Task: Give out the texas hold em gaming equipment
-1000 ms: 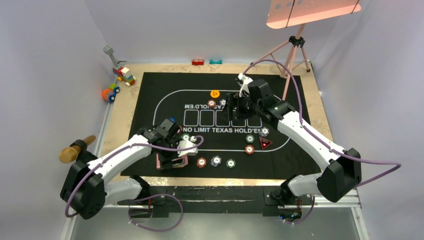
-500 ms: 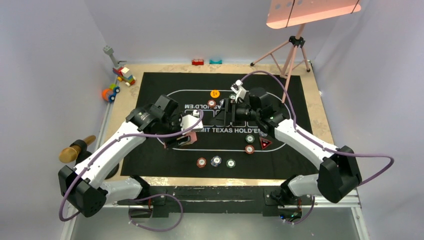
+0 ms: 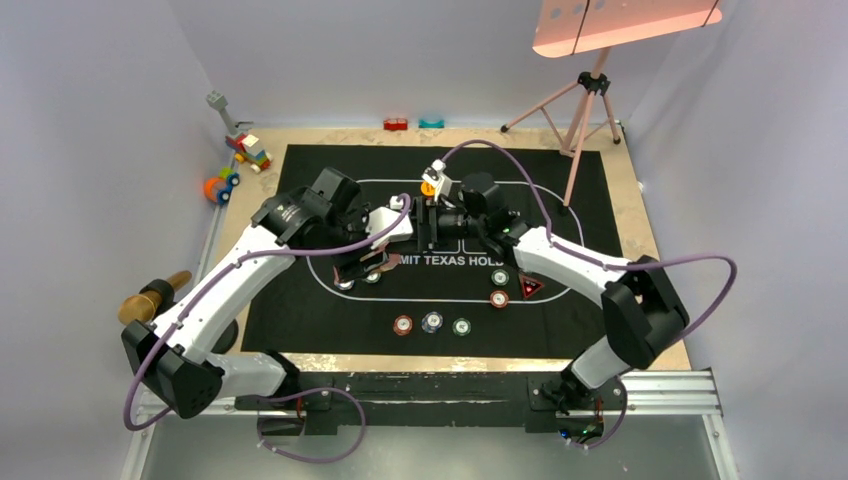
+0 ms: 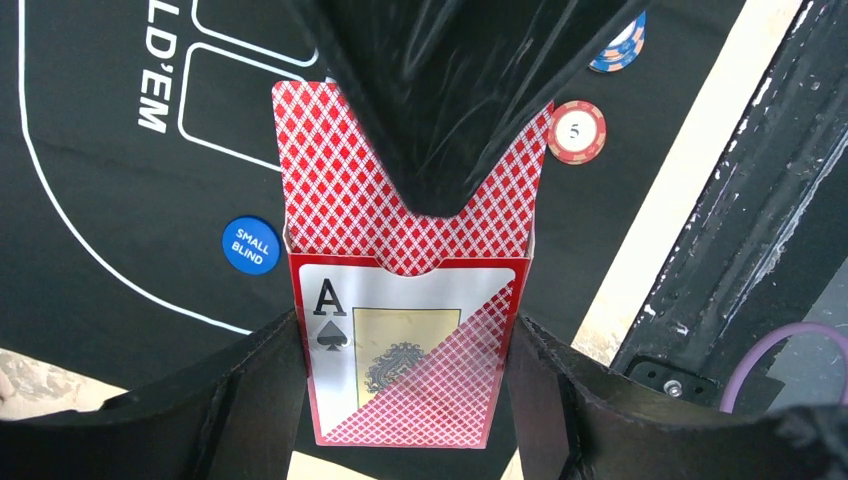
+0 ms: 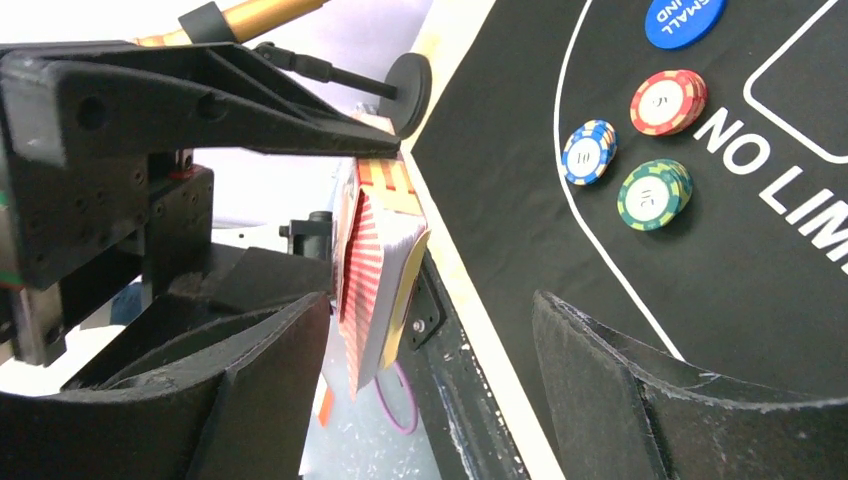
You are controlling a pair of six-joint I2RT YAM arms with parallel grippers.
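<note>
so in the last second both arms swung in and met over the middle of the mat [image 3: 300, 170]. the left gripper [image 4: 405, 400] was down by the near left edge a moment ago. now it's up and holding the card box [image 4: 405, 350] out toward the other arm. its fingers are partly closed and pressed on both long sides of the box, ace of spades panel facing its own camera. the red-backed cards [image 4: 330, 170] poke out of the open end, ahead of the fingertips.

the right gripper [image 5: 430, 320] slid over a little to meet it. its jaws are spread wide with nothing held. the deck sits in the gap between them, closer to one finger, and from the left wrist view one black finger lies across the card backs. can't tell if it's actually touching.

my read: this is the setup for pulling a card off the deck to deal. the chips [image 5: 654, 194] already sit in little groups on the mat beyond the right hand, so the cards seem to be what's left. the small blind disc [image 4: 250, 245] lies just off to one side of the held box.
</note>
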